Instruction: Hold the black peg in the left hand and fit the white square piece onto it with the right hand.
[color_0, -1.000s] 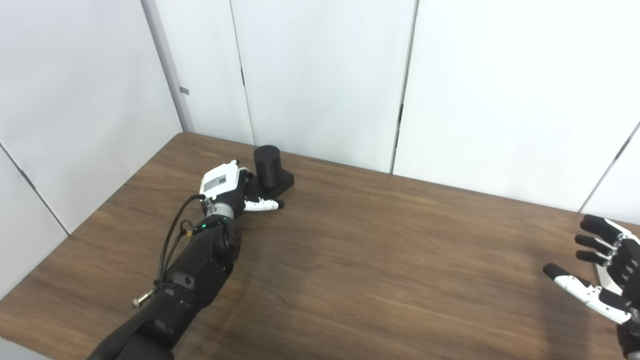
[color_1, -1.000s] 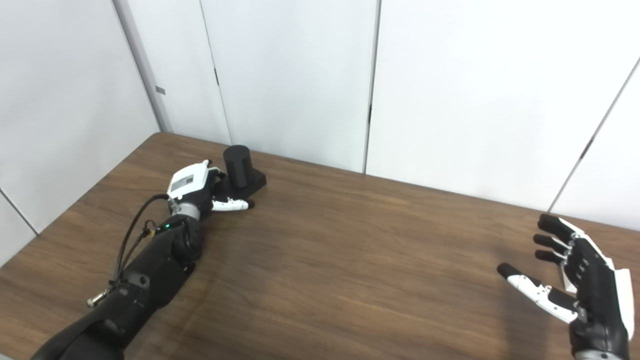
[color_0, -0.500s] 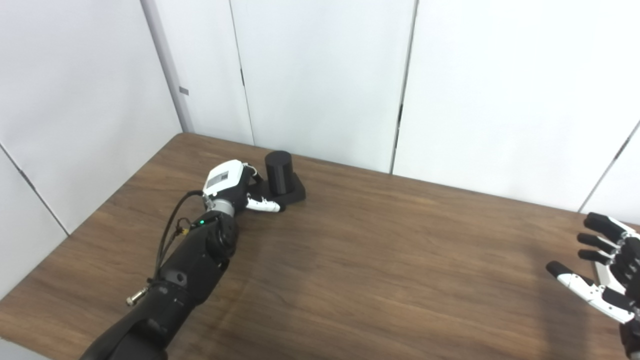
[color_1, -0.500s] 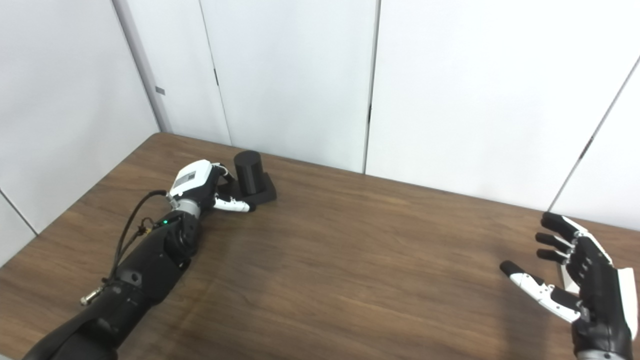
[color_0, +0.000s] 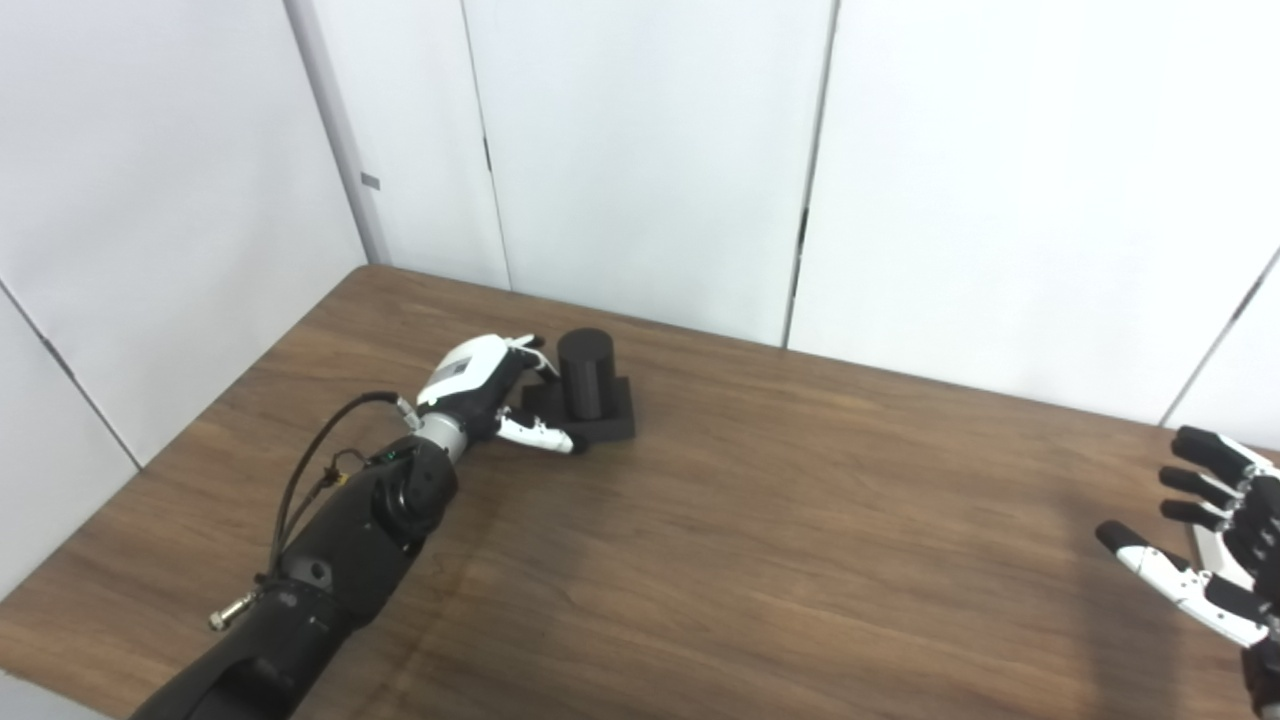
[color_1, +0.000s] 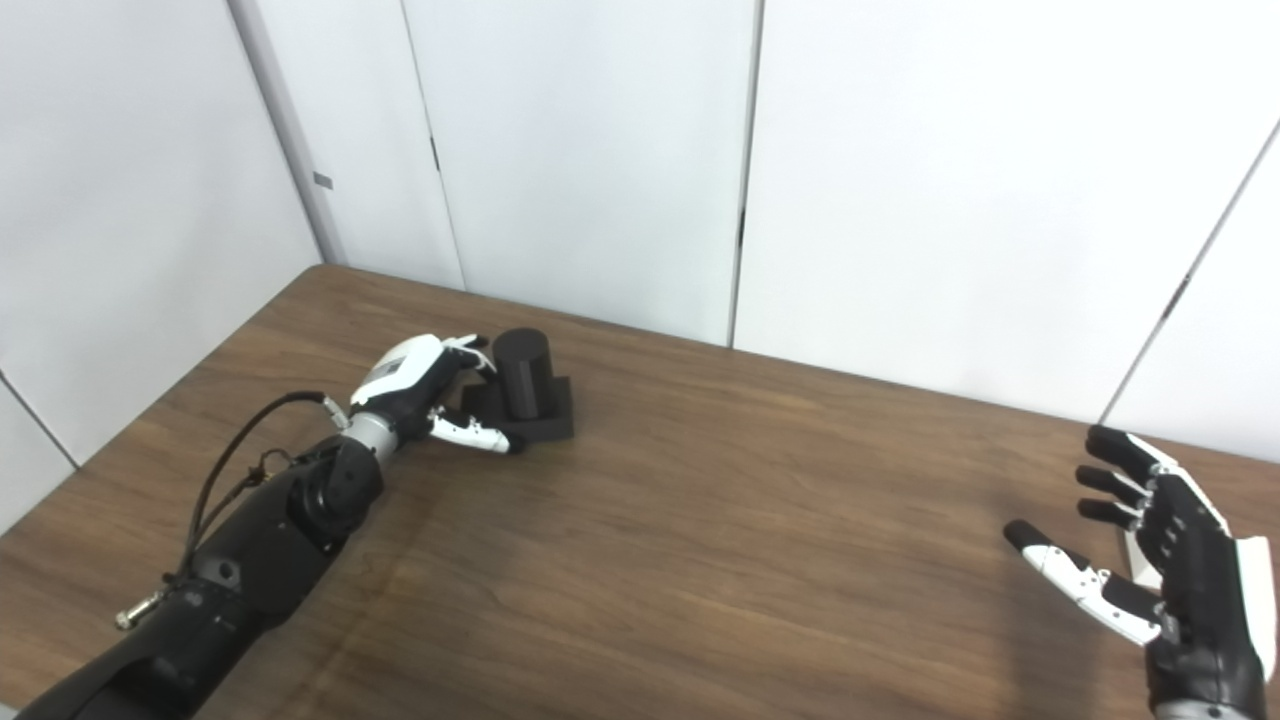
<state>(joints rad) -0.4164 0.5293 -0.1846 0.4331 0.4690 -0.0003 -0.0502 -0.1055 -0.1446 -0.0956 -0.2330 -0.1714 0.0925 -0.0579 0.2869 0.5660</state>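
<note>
The black peg (color_0: 586, 373), an upright cylinder on a square base, looks rigid and smooth, best gripped round its post. The left hand (color_0: 485, 385) curls loosely against it, grasp unclear, at the counter's (color_0: 760, 520) far left. The right hand (color_1: 1165, 560) hovers open. The white square piece is mostly hidden behind it.

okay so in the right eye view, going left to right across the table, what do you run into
Left hand, white-backed with black fingers → black cylindrical peg on its square black base → bare brown wooden table → open black-and-white right hand, with a white piece barely visible behind it.
</note>
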